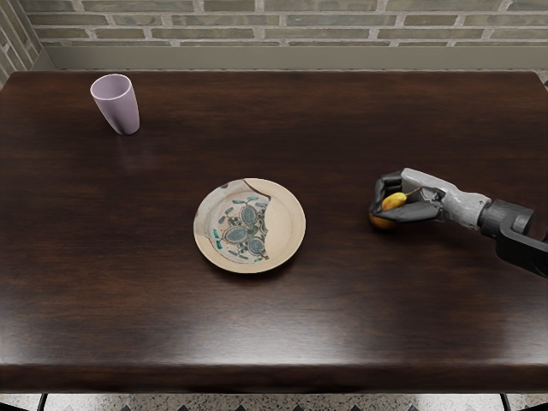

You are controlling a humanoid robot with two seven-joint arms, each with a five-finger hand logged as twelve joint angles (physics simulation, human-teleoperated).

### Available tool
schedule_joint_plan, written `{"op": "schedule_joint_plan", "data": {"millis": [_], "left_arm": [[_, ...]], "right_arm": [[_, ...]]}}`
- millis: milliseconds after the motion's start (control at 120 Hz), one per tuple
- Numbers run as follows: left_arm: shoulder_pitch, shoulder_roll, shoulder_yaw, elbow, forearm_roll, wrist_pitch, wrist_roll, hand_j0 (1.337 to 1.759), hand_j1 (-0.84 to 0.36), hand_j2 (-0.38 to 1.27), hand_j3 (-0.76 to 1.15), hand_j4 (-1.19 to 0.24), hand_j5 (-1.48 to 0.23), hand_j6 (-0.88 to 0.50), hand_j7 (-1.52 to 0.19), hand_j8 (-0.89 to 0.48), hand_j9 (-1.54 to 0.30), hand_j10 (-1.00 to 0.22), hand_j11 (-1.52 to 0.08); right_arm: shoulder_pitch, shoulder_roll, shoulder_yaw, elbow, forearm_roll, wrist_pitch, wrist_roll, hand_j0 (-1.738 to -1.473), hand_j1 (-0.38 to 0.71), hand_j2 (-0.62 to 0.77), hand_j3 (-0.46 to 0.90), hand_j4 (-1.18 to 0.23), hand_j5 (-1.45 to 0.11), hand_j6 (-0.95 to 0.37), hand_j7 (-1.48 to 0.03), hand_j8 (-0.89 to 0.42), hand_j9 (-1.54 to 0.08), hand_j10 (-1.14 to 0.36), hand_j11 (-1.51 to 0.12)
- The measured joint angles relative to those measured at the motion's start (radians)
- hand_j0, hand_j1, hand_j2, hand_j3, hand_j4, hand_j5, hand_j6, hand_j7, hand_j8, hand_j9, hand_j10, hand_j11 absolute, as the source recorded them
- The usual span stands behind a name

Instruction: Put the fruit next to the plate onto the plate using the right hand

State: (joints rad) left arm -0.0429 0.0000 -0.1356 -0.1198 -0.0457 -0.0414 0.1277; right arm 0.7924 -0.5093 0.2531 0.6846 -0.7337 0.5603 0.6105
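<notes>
Fruit [392, 203]: small, yellow on top, orange along the lower edge. It's to the right of the plate [287, 224], roughly level with the plate's middle and well apart from its rim. Not on the plate.

Right hand [409, 204] is closed around the fruit. Dark fingers [387, 185] curl over the side farther from the camera, and another dark finger closes across the near side. Only a sliver of yellow and the orange bottom show between them. Can't tell whether the fruit rests on the table [342, 325] or is just off it, since the hand hides the contact. The hand is on the side of the fruit away from the plate. Its arm runs off to the right edge and slants slightly toward the camera, with a light grey wrist and a darker segment farther out.

Plate: round, tan, lying flat on the dark wood table. A blue-green pattern covers mostly its left and middle part; the right part is plain tan.

Cup [116, 103]: lilac, upright, far up and to the left of the plate, well apart from it.

Brick wall [257, 17] runs behind the table's far edge, beyond the plate.
</notes>
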Motion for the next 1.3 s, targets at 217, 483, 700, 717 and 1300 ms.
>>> {"op": "schedule_joint_plan", "data": {"millis": [217, 483, 700, 717, 1300], "left_arm": [[0.000, 0.000, 0.001, 0.000, 0.000, 0.000, 0.000, 1.658, 0.35, 0.00, 0.00, 0.00, 0.00, 0.00, 0.00, 0.00, 0.00, 0.00, 0.00], [0.000, 0.000, 0.001, 0.000, 0.000, 0.000, 0.001, 1.658, 0.35, 0.00, 0.00, 0.00, 0.00, 0.00, 0.00, 0.00, 0.00, 0.00, 0.00], [0.000, 0.000, 0.001, 0.000, 0.000, 0.000, 0.001, 1.658, 0.35, 0.00, 0.00, 0.00, 0.00, 0.00, 0.00, 0.00, 0.00, 0.00, 0.00], [0.000, 0.000, 0.001, 0.000, 0.000, 0.000, 0.001, 1.658, 0.35, 0.00, 0.00, 0.00, 0.00, 0.00, 0.00, 0.00, 0.00, 0.00, 0.00], [0.000, 0.000, 0.000, 0.000, 0.000, 0.000, 0.000, 1.658, 0.35, 0.00, 0.00, 0.00, 0.00, 0.00, 0.00, 0.00, 0.00, 0.00, 0.00]], "right_arm": [[0.003, 0.000, -0.007, 0.001, -0.022, -0.010, 0.001, -1.644, 0.46, -0.15, 0.00, -0.86, -1.10, -0.85, -1.12, -0.54, -1.12, -0.20, -1.16], [0.028, 0.000, -0.016, 0.003, -0.041, 0.014, 0.001, -1.639, 0.50, -0.06, 0.00, -0.87, -1.12, -0.86, -1.13, -0.55, -1.14, -0.25, -1.18], [0.054, 0.000, -0.007, 0.006, -0.033, 0.042, 0.001, -1.641, 0.49, -0.05, 0.00, -0.87, -1.12, -0.87, -1.13, -0.55, -1.14, -0.28, -1.18], [0.056, 0.000, -0.006, 0.007, -0.033, 0.043, 0.001, -1.641, 0.49, -0.05, 0.00, -0.87, -1.12, -0.87, -1.13, -0.55, -1.14, -0.28, -1.18], [0.150, 0.076, -0.002, 0.036, 0.049, 0.046, 0.001, -1.644, 0.50, -0.03, 0.00, -0.88, -1.11, -0.87, -1.13, -0.54, -1.12, -0.28, -1.17]]}}
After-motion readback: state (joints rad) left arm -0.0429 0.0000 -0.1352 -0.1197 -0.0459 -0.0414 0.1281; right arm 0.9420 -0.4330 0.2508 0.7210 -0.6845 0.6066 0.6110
